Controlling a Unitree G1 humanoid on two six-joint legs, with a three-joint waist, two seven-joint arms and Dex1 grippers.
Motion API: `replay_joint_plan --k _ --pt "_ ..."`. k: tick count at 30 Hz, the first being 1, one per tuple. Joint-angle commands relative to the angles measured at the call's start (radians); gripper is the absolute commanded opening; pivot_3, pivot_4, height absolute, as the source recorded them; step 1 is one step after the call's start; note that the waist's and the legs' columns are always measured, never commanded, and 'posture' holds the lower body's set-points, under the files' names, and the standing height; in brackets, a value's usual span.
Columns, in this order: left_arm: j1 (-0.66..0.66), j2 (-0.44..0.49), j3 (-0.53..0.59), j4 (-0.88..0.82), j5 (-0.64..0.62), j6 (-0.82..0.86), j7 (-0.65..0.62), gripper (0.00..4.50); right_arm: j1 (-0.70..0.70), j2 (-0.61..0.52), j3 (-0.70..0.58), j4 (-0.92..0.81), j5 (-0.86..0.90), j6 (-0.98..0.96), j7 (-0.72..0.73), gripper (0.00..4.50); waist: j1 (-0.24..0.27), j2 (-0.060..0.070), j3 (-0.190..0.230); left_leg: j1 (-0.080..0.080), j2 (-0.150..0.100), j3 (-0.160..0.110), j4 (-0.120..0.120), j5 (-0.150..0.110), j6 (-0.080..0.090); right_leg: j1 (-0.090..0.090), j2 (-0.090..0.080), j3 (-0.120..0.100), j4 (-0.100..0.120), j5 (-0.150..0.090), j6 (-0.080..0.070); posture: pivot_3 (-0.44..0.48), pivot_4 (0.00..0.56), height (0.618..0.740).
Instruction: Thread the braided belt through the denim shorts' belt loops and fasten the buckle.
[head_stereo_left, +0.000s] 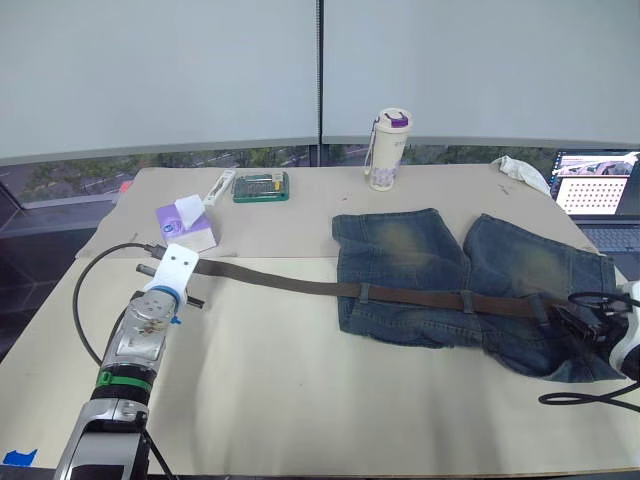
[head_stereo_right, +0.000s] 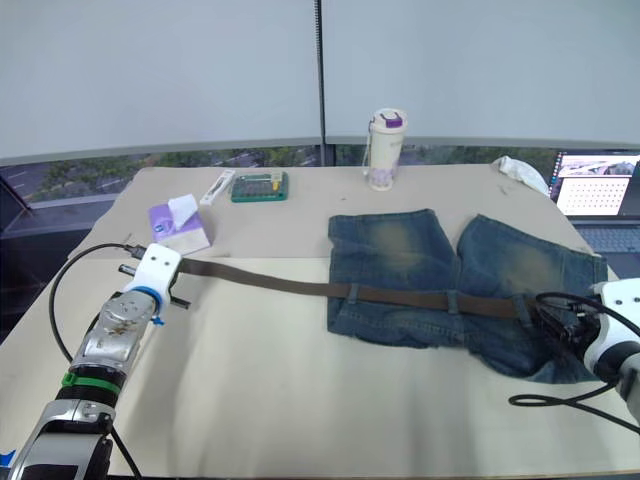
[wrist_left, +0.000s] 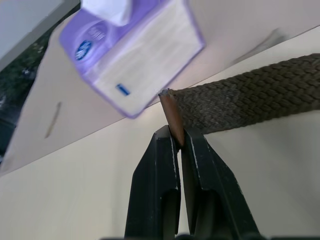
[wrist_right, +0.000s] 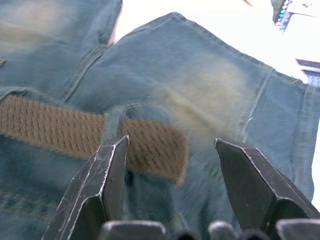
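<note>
Left gripper (wrist_left: 176, 142) pinching braided belt (head_stereo_left: 300, 284) tip, right gripper (wrist_right: 170, 150) wide above belted denim shorts (head_stereo_left: 420, 250), tissue box (head_stereo_left: 186, 224) nearby

We see a wide table (head_stereo_left: 300, 400) with a beige top; on it lie the denim shorts (head_stereo_left: 450, 270), spread flat toward the right side; the braided belt (head_stereo_left: 300, 285) runs from the shorts' waistband leftward across the bare surface; a purple tissue box (head_stereo_left: 186, 224) sits near the left edge; a green case (head_stereo_left: 261, 186) and a white tumbler with a purple lid (head_stereo_left: 388, 150) stand at the far side; a laptop (head_stereo_left: 600, 200) rests at the far right corner.
</note>
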Motion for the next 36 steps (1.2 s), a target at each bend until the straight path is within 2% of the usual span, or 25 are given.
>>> replay_joint_plan --k 1,5,8,17,25,35,36 --pt "0.001 -0.019 -0.012 -0.037 0.001 -0.012 -0.026 0.0 -0.055 -0.024 0.017 0.053 0.01 0.062 0.017 3.07 0.003 0.0 0.0 0.0 0.0 0.0 0.0 0.0 0.0 0.0 0.0 0.0 0.0 0.0 0.0 0.0 0.15 0.74" --pt "0.001 -0.024 -0.004 -0.035 0.006 -0.009 -0.028 0.0 -0.129 -0.021 0.002 0.102 0.081 0.192 0.036 3.07 0.003 -0.001 0.001 0.0 0.0 0.0 0.0 0.0 0.0 0.0 0.0 0.0 0.0 0.0 0.0 0.0 0.15 0.74" --pt "0.003 -0.023 -0.001 -0.036 0.008 -0.009 -0.03 0.0 -0.173 -0.039 0.01 0.138 0.073 0.241 0.022 3.07 0.001 -0.001 0.001 0.0 0.0 0.0 0.0 0.0 0.0 0.0 0.0 0.001 0.0 0.0 0.0 0.0 0.15 0.74" --pt "0.021 -0.016 -0.006 -0.03 0.035 0.017 -0.018 0.0 -0.231 -0.087 0.111 0.275 -0.009 0.194 0.077 3.07 -0.003 0.0 0.0 0.0 0.0 0.001 0.0 0.0 0.001 0.0 0.0 0.001 0.0 0.0 0.0 0.0 0.15 0.74" --pt "0.042 0.022 0.01 -0.005 0.063 0.051 0.008 0.0 -0.224 -0.082 0.097 0.268 -0.028 0.163 0.071 3.07 -0.009 0.001 0.0 0.0 0.0 0.001 0.0 0.0 0.001 0.0 0.0 0.001 0.0 0.0 0.0 0.0 0.15 0.74" --pt "0.055 0.015 0.002 -0.028 0.073 0.08 0.015 0.0 -0.218 -0.061 0.124 0.267 -0.051 0.11 0.077 3.07 -0.011 0.001 0.0 0.001 0.001 0.001 0.0 0.0 0.0 0.0 0.0 0.001 0.001 0.0 0.0 0.0 0.15 0.74" --pt "0.056 0.014 0.002 -0.031 0.073 0.081 0.016 0.0 -0.218 -0.059 0.132 0.262 -0.055 0.109 0.077 3.59 -0.011 0.001 0.0 0.001 0.001 0.001 0.0 0.0 0.0 0.0 0.0 0.001 0.001 0.0 0.0 0.0 0.15 0.74"
